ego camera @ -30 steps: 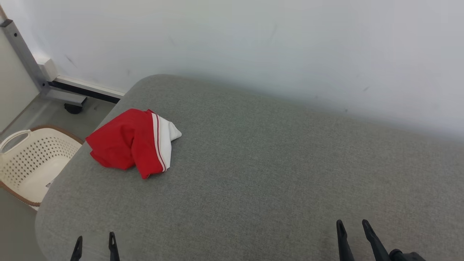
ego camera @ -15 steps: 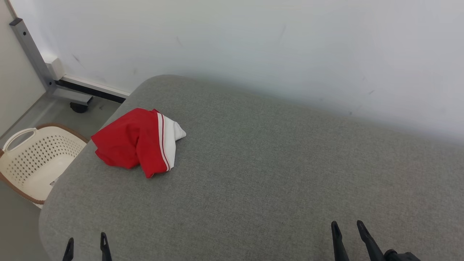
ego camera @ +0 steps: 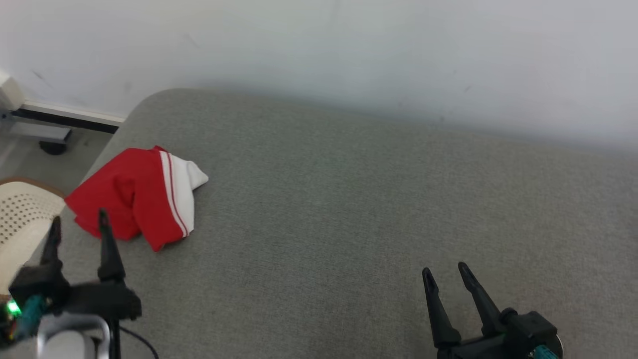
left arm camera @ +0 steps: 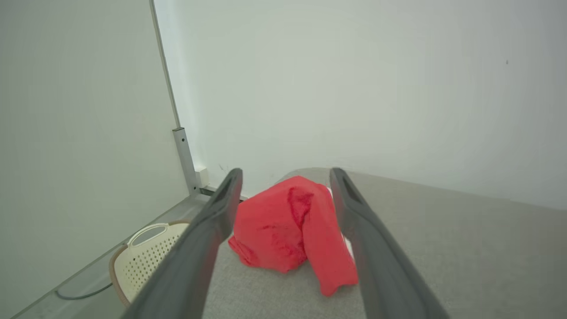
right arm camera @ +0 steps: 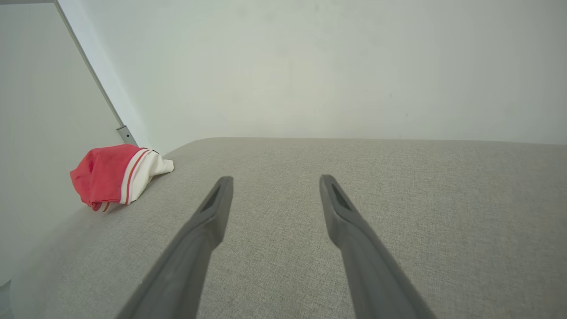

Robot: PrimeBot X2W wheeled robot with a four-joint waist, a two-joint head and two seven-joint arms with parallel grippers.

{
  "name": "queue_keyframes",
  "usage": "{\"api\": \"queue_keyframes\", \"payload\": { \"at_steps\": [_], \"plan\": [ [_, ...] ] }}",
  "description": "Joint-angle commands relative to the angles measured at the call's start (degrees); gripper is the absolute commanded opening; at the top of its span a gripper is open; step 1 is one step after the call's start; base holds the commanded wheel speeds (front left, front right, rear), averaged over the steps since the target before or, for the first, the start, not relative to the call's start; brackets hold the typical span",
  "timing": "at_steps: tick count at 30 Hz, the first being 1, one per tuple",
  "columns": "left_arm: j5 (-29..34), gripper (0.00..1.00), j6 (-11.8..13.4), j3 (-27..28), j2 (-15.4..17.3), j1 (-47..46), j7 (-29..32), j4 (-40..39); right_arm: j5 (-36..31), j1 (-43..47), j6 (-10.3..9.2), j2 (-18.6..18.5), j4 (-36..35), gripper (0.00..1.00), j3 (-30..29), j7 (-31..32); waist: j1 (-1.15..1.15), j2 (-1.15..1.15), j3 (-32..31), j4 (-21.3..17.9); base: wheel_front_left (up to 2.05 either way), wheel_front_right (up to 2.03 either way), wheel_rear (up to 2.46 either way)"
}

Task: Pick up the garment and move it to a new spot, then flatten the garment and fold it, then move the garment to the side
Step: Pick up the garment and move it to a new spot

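Observation:
The garment (ego camera: 134, 197) lies bunched in a red heap with a white sleeve and striped trim, near the left end of the grey padded surface (ego camera: 349, 209). My left gripper (ego camera: 77, 222) hovers just in front of it, open and empty; in the left wrist view the garment (left arm camera: 288, 226) sits framed between the two fingers, still apart from them. My right gripper (ego camera: 443, 273) stands open and empty at the lower right, far from the garment (right arm camera: 117, 175), which shows small at the left of the right wrist view.
A cream perforated laundry basket (ego camera: 20, 219) stands on the floor off the surface's left edge, also the basket (left arm camera: 146, 257) in the left wrist view. A white wall (ego camera: 349, 50) backs the surface. A metal frame foot with a caster (ego camera: 50, 144) sits at the far left.
The left arm has risen further into the head view, the left gripper reaching up close to the garment. The head camera has shifted, so the whole scene sits further left. The garment lies as before.

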Motion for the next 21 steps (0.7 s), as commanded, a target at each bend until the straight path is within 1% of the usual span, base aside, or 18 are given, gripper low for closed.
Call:
{"api": "queue_keyframes", "payload": {
  "at_steps": [1,5,11,13,18,21],
  "plan": [
    [-0.73,1.0,-0.26,0.64,1.05,-3.4,-0.05,1.0,-0.71,-1.41,0.07,-0.05,-0.31,1.0,0.42,-0.1,0.0,-0.01,4.36,-4.71,0.0,0.0,0.0],
    [-2.23,1.0,-0.4,1.63,3.59,-11.0,2.24,6.6,-0.62,-4.17,0.07,-0.05,-1.08,1.0,1.49,-0.11,0.0,-0.01,7.56,-8.46,0.0,0.0,0.0],
    [-3.72,1.0,0.32,3.33,7.18,-19.3,6.92,13.05,-0.3,-7.56,0.07,-0.04,-2.09,1.0,1.86,-0.1,0.0,-0.01,11.92,-13.18,0.0,0.0,0.0],
    [-4.24,1.0,0.59,4.0,8.22,-21.06,8.16,15.43,-0.1,-8.52,0.07,-0.03,-2.56,1.0,2.02,-0.1,0.0,-0.01,13.26,-14.62,0.0,0.0,0.0],
    [-5.74,1.0,0.35,5.42,11.39,-24.77,9.86,20.87,0.36,-10.55,0.07,-0.01,-3.25,1.0,2.26,-0.1,0.0,-0.01,16.09,-17.53,0.0,0.0,0.0],
    [-6.19,1.0,0.78,6.25,13.17,-26.44,12.25,25.31,0.7,-11.08,0.07,-0.03,-3.29,1.0,2.27,-0.1,0.0,-0.01,17.18,-18.92,0.0,0.0,0.0]
  ]
}}
